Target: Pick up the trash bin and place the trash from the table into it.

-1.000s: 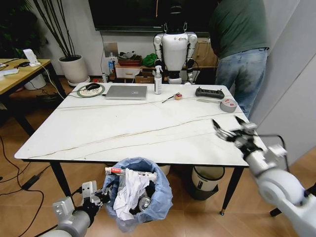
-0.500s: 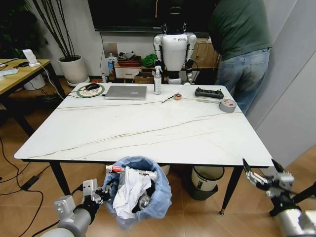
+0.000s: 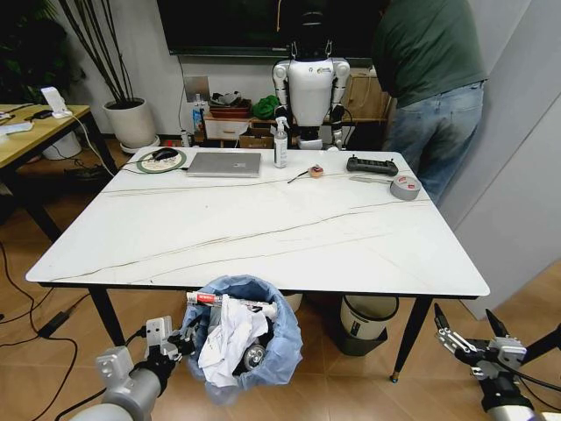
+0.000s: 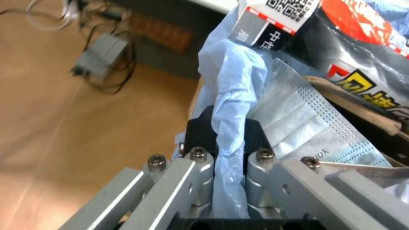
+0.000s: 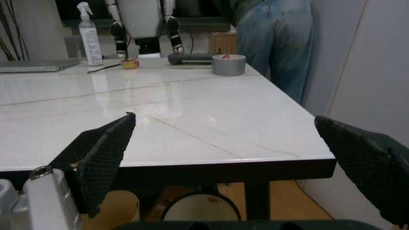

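Clamped on a fold of crinkled light-blue plastic, the left gripper [image 3: 180,344] holds the trash bin [image 3: 241,338] by the rim of its liner, low in front of the table [image 3: 263,232] and just below its near black edge. In the left wrist view the gripper's [image 4: 221,158] metal fingers [image 4: 191,175] pinch the thin blue film flat between them, with a pleated face mask [image 4: 319,139] and a glossy red-and-silver wrapper [image 4: 357,28] crowding the rim. The round bin is stuffed with trash [image 3: 230,333]: crumpled white paper, a long plastic packet lying across the top, a shiny can.

Down at the lower right, past the table's corner, the right gripper [image 3: 469,335] hangs with its slim dark fingers spread wide; its textured black pads [image 5: 105,153] frame the smooth white, faintly veined tabletop. At the far side sit a flat silver laptop [image 3: 224,164], a spray bottle [image 3: 280,142] and a grey tape roll [image 3: 405,186].
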### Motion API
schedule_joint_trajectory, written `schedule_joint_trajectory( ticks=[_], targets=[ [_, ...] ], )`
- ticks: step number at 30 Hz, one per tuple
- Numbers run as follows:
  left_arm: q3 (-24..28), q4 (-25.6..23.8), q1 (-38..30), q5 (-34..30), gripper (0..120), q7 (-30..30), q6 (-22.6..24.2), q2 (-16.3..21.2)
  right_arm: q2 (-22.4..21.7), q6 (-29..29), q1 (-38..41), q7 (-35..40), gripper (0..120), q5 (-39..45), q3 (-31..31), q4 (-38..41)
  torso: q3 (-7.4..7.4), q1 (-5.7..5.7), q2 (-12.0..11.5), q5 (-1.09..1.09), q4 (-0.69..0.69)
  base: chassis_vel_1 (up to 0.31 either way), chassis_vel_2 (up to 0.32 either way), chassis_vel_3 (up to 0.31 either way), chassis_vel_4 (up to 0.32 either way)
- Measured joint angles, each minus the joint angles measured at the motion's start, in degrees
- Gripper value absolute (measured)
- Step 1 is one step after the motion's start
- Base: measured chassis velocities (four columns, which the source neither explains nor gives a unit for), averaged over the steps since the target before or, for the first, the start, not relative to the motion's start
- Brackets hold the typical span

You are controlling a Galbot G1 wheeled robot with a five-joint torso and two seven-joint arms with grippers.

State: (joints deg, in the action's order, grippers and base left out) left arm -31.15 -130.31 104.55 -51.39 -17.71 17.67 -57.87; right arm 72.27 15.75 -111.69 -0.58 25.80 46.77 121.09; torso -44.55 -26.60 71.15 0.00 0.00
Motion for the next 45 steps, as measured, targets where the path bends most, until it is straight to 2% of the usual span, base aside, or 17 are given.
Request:
schedule_joint_trajectory(
  ticks=[5, 28, 45],
  targets=[
    [0.01, 0.44, 3.09, 3.76, 2, -1.65, -1.18, -0.87, -0.21, -0.05, 0.13, 0.03, 100, 0.10, -0.14, 0.03, 0.00, 0.00, 0.00, 0.00, 0.00, 0.000, 0.000, 0.000, 0.000],
    [-0.05, -0.15, 3.02, 6.71, 2, -1.23, -2.48, -1.44, -0.35, -0.17, 0.26, 0.11, 100, 0.29, -0.25, 0.10, 0.05, 0.06, -0.12, 0.00, 0.00, 0.000, 0.000, 0.000, 0.000],
    [0.03, 0.35, 2.75, 7.58, 2, -0.98, -2.55, -1.71, -0.39, -0.19, 0.29, 0.16, 100, 0.36, -0.27, 0.10, 2.91, 2.40, -5.34, 0.00, 0.00, 0.000, 0.000, 0.000, 0.000]
  ],
)
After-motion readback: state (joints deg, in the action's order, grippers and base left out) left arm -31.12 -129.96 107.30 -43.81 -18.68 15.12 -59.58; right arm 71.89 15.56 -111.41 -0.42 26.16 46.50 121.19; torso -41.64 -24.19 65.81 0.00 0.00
